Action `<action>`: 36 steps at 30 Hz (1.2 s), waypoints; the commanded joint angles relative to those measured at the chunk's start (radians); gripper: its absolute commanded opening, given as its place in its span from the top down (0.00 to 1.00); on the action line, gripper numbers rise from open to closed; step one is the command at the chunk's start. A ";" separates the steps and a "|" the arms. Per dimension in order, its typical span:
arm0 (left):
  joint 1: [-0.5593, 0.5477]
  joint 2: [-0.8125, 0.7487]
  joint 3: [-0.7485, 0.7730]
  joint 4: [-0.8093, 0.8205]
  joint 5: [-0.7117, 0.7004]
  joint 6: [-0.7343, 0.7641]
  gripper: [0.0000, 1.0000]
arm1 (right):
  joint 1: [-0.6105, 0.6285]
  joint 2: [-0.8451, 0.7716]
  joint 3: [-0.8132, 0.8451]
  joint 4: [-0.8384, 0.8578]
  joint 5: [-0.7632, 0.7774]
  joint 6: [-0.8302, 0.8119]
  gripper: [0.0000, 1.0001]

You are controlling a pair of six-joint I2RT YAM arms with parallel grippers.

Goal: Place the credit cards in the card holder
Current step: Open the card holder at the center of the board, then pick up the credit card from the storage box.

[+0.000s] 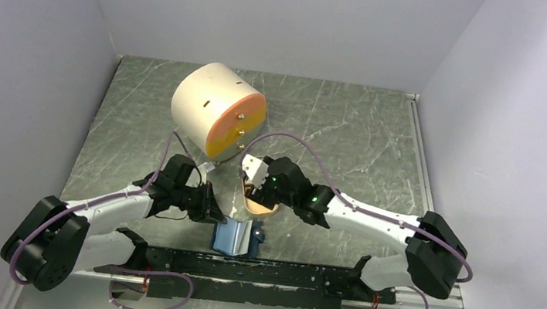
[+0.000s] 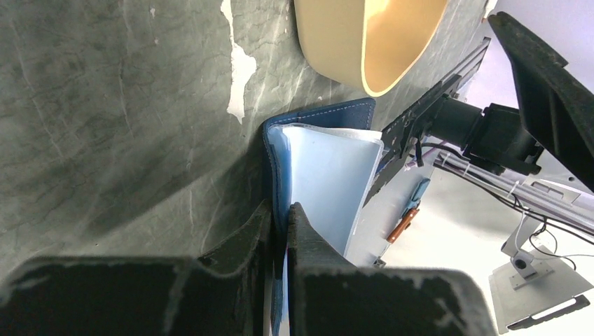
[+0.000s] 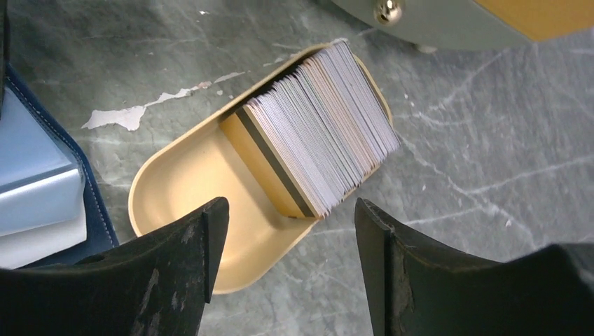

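The left fingers (image 2: 242, 245) are clenched on the edge of the dark blue card holder (image 2: 326, 182), which stands half open on the tabletop (image 2: 105, 105) just beside a tan dish (image 3: 175, 189). The credit cards (image 3: 322, 119) sit stacked on edge inside that dish. The right fingers (image 3: 189, 259) are spread wide above them, grasping nothing.

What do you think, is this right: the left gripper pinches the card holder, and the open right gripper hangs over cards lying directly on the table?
No. The right wrist view shows the credit cards inside the tan dish, not directly on the table. The left gripper pinches the card holder; the right gripper is open.
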State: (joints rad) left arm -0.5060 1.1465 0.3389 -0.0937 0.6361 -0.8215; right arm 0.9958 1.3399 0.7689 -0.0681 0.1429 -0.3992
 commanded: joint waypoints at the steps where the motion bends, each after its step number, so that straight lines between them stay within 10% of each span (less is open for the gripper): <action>1: -0.007 -0.004 -0.009 0.036 0.031 -0.010 0.91 | -0.009 0.046 0.043 0.091 -0.074 -0.128 0.30; 26: -0.008 -0.012 -0.022 0.043 0.038 -0.014 0.91 | -0.012 0.238 0.013 0.240 0.063 -0.310 0.36; 36: -0.008 0.001 -0.007 0.035 0.038 -0.008 0.91 | -0.011 0.237 0.036 0.141 -0.027 -0.324 0.23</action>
State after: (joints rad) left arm -0.5072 1.1465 0.3241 -0.0734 0.6483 -0.8268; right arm 0.9894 1.5715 0.7937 0.0917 0.1223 -0.6994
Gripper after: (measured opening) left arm 0.117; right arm 0.766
